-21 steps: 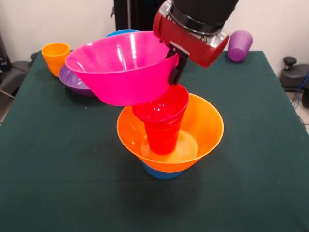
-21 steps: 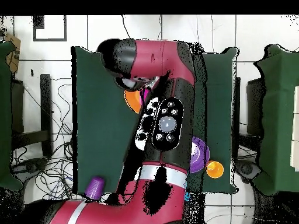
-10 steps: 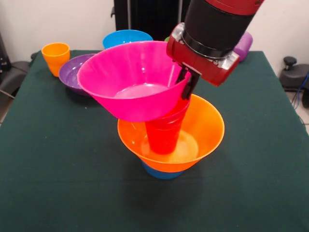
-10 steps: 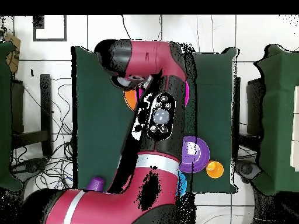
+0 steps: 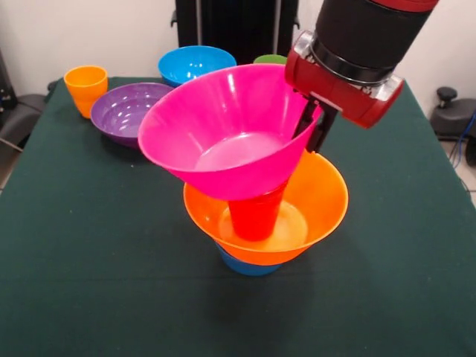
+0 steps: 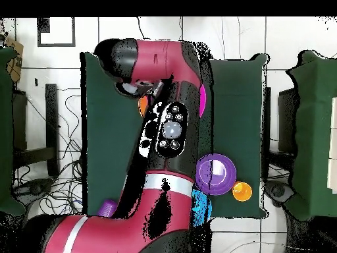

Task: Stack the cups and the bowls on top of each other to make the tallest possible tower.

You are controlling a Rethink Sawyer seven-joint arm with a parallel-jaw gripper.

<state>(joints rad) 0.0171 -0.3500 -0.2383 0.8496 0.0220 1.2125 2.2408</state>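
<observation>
The black pincer under the red wrist is clamped on the right-hand rim of the large shiny pink plastic bowl, one finger inside the wall and one outside. The pink bowl sits tilted, its foot over the mouth of the translucent red-orange plastic cup; whether its weight rests on the cup cannot be told. The cup stands upright in the middle of the large shiny orange plastic bowl, which sits on the small light-blue plastic bowl (only its lower edge shows). This stack stands near the centre of the dark green tabletop.

Toward the far left lies the medium purple plastic bowl, with the yellow-orange translucent cup just beside it at the corner. The medium blue plastic bowl stands behind the purple one. A green cup rim shows behind the pink bowl.

In the overhead view the red arm covers most of the stack; the purple translucent cup shows at the tabletop's edge
</observation>
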